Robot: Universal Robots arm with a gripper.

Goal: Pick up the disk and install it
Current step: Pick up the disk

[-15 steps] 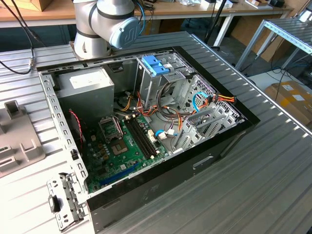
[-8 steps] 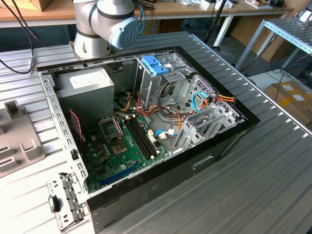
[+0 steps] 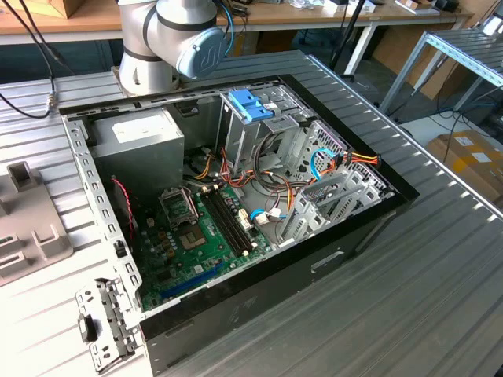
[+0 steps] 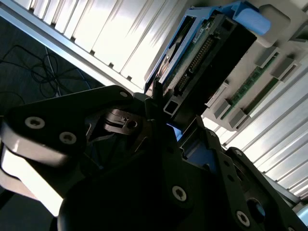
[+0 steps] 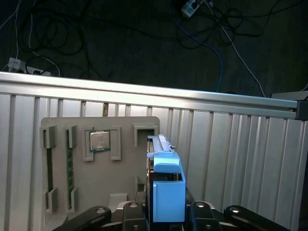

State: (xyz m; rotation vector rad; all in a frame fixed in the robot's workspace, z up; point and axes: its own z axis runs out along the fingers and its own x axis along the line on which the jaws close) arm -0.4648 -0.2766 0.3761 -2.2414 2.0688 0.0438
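looks like the pick-up step imo, claw (image 5: 166, 214) pinching the disk (image 5: 166, 190) edge-on right by the grey tray (image 5: 126, 173), install not done yet, wants a steady grip

No text or number can be read anywhere

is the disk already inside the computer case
No, in the first wrist view the disk is held in the claw above the grey tray and the slatted table, not inside the case.
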